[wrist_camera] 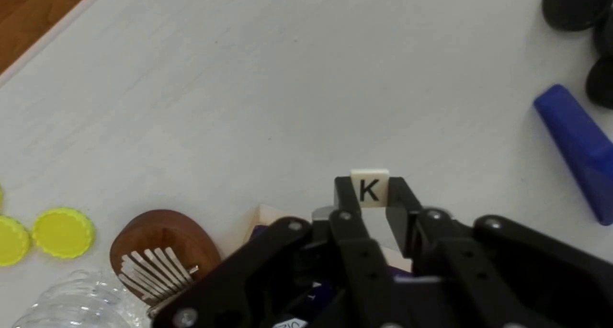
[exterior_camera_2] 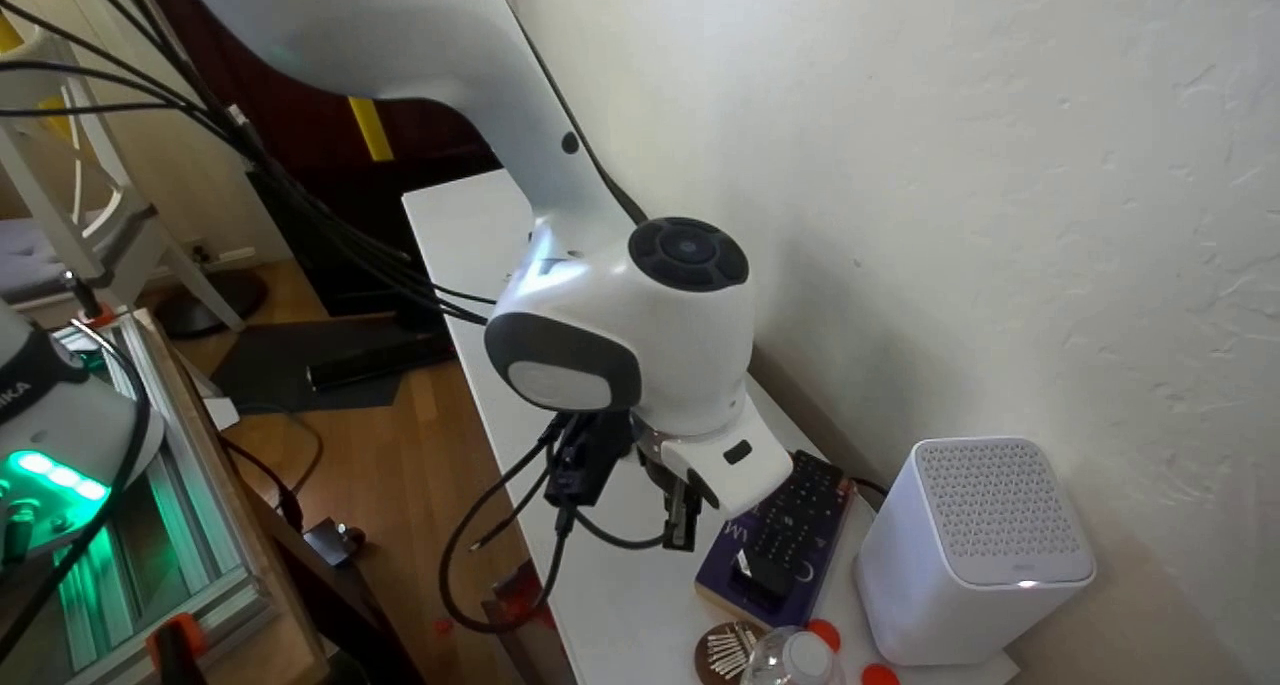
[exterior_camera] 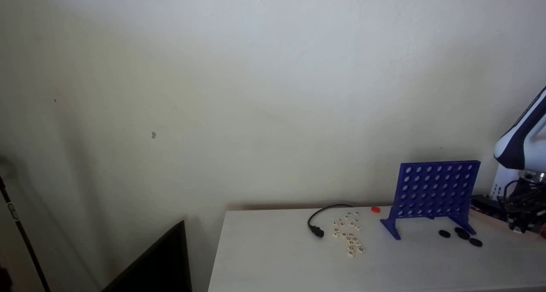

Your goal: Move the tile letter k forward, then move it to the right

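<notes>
Currently, your gripper point(wrist_camera: 370, 192) has the tile point(wrist_camera: 376, 175) pinched between its tips: in the wrist view the jaws stand against its left and right sides, and the K reads upright. Whether the tile touches the tabletop point(wrist_camera: 268, 88) below, you cannot tell. Left of your jaws lies the kalimba point(wrist_camera: 191, 232), round and brown with metal tines, and farther left are yellow discs point(wrist_camera: 63, 233). At the near left you see the clear bottle point(wrist_camera: 76, 304), cut off by the border. On the right a blue bar point(wrist_camera: 574, 151) lies slantwise, with black discs point(wrist_camera: 577, 5) near its far end, in the far right corner.

In an exterior view, your arm point(exterior_camera_2: 670, 365) reaches down, and the jaws appear just left of the book point(exterior_camera_2: 722, 565). A black device point(exterior_camera_2: 800, 515) rests on that book, and a white box point(exterior_camera_2: 975, 555) stands to its right. At the left edge you see another arm point(exterior_camera_2: 90, 425) with green lights.

In an exterior view, your arm shows at the right edge, its lower end dim. Left of it stands the blue rack point(exterior_camera: 435, 189). Farther left come a red disc point(exterior_camera: 375, 209), scattered letters point(exterior_camera: 350, 242) and a black cable point(exterior_camera: 318, 231).
</notes>
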`<act>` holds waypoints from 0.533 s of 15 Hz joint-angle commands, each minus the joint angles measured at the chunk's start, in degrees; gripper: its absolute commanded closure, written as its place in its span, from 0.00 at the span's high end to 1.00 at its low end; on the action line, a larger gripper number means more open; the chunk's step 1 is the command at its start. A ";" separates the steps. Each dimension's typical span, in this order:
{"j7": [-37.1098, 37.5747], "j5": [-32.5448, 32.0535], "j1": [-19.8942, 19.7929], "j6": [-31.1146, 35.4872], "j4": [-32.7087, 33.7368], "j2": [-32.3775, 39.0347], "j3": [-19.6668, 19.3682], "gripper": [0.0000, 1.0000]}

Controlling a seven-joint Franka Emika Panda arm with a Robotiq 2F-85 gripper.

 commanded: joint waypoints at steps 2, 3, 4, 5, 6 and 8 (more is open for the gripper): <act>0.35 0.63 2.25 -1.74 6.61 5.45 -0.72 0.05; 0.39 0.51 2.71 -1.84 7.34 6.18 -0.86 0.05; 0.42 0.51 3.11 -1.75 8.01 6.89 -0.93 0.05; 0.38 0.47 3.45 -1.76 8.48 7.36 -1.03 0.05; 0.49 0.36 3.90 -1.85 9.06 7.98 -1.30 0.05; 1.21 0.20 5.14 -2.16 9.67 8.43 -2.38 0.47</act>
